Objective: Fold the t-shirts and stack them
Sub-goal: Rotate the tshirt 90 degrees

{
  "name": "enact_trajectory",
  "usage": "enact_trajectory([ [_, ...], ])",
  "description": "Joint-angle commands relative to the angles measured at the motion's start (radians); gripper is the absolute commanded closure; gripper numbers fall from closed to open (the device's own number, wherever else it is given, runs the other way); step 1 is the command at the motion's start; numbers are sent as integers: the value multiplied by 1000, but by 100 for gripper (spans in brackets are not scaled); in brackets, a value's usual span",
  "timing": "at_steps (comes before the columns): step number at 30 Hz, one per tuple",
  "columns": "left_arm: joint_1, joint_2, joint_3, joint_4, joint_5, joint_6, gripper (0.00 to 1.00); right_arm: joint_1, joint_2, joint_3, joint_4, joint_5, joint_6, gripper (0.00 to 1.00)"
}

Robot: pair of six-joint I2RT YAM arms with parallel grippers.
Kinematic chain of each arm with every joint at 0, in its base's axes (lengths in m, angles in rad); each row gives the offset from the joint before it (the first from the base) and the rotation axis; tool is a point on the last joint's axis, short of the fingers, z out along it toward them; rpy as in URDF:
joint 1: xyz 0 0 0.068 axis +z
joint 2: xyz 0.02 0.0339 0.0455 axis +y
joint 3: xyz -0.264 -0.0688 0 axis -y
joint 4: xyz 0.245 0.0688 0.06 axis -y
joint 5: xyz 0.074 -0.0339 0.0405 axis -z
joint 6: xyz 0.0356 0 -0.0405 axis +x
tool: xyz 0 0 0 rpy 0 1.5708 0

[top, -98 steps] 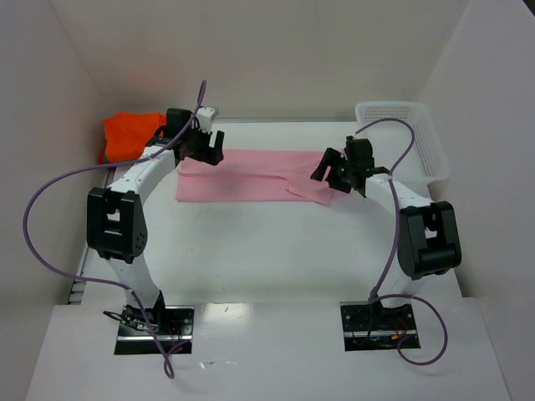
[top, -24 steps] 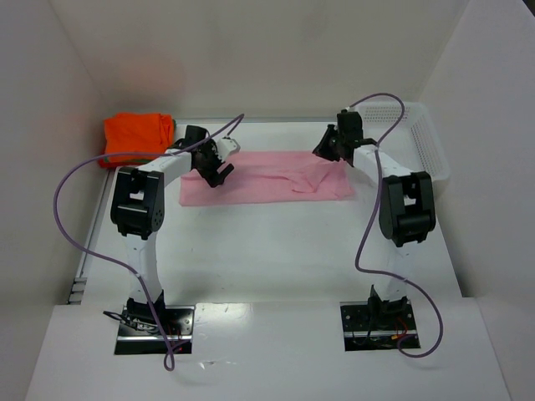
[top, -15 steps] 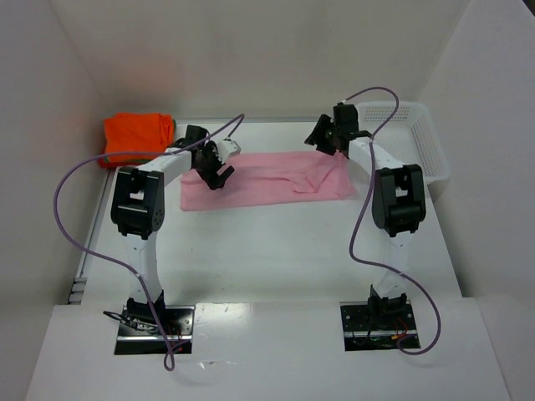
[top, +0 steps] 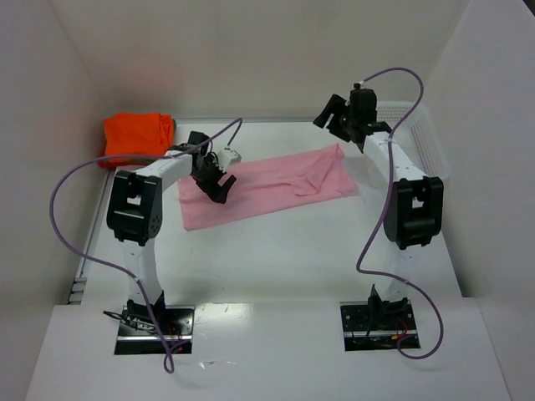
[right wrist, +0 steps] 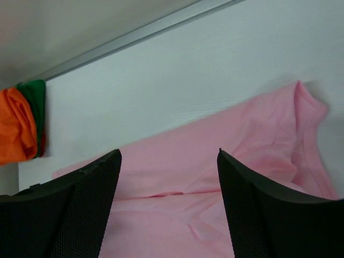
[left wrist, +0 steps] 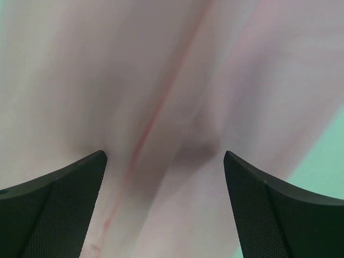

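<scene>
While orange t-shirt [top: 138, 136] sits folded far left, your pink t-shirt [top: 276, 185] lies half-folded; left end effector [top: 216, 180], right end effector [top: 338, 117] both released; you have final folds, stacking left

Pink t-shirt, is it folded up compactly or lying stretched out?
Stretched out: the pink t-shirt lies as one long slanted strip on the table, rumpled near its right end, unlike the compact orange t-shirt.
</scene>
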Motion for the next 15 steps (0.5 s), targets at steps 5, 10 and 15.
enact_trajectory([
  [5, -114, -77, -116, -72, 92, -194, 1, -1, -115, -187, -47, 15, -28, 22],
  [10, -238, -101, -179, -36, 23, -349, 1, -1, -184, -320, -38, 3, -19, 22],
  [15, -248, -129, -234, -5, 50, -449, 1, -1, -225, -373, -28, 3, -28, 22],
])
